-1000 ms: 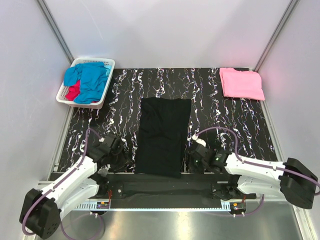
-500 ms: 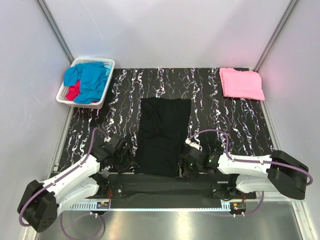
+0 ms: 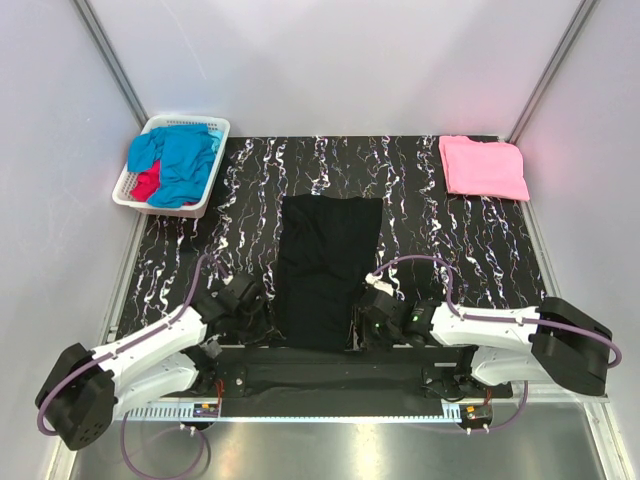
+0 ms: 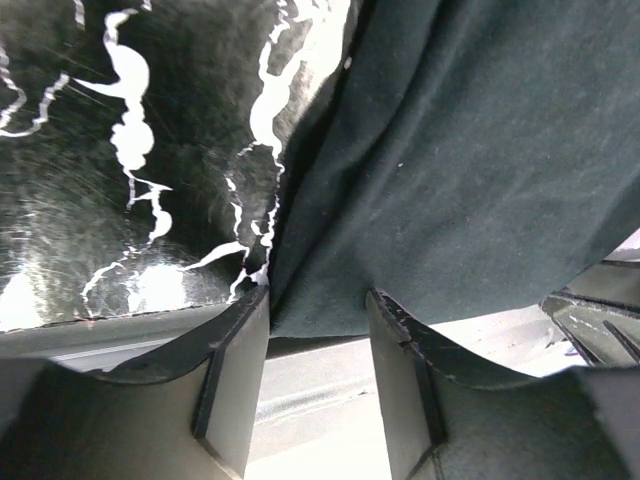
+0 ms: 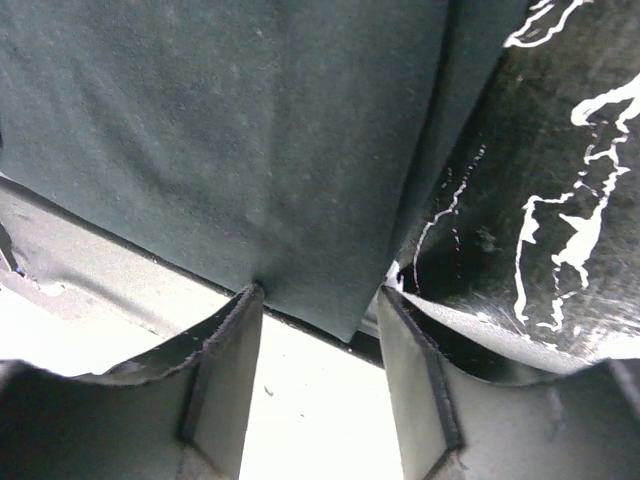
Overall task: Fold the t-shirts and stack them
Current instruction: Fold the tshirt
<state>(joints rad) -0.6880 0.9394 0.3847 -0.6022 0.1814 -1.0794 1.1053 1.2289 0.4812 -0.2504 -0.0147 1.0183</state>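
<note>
A large black t-shirt (image 3: 326,268), folded into a long strip, lies in the middle of the marbled black table (image 3: 455,245). My left gripper (image 3: 258,318) is low at the strip's near left corner. In the left wrist view that gripper (image 4: 318,312) stands open, with the hem of the black t-shirt (image 4: 470,150) reaching between its fingertips. My right gripper (image 3: 364,325) is at the near right corner. In the right wrist view it (image 5: 320,300) is open too, and the corner of the black t-shirt (image 5: 220,130) pokes between its tips. Neither grips the cloth.
A folded pink t-shirt (image 3: 484,167) lies at the far right corner. A white slotted basket (image 3: 187,121) at the far left holds a crumpled blue t-shirt (image 3: 186,158) and a red one (image 3: 147,185). The table's near edge drops to a pale metal frame (image 3: 330,415) right under both grippers.
Both grippers have slid inward along the near edge, onto the black t-shirt's two near corners. The left jaws have narrowed a little.
</note>
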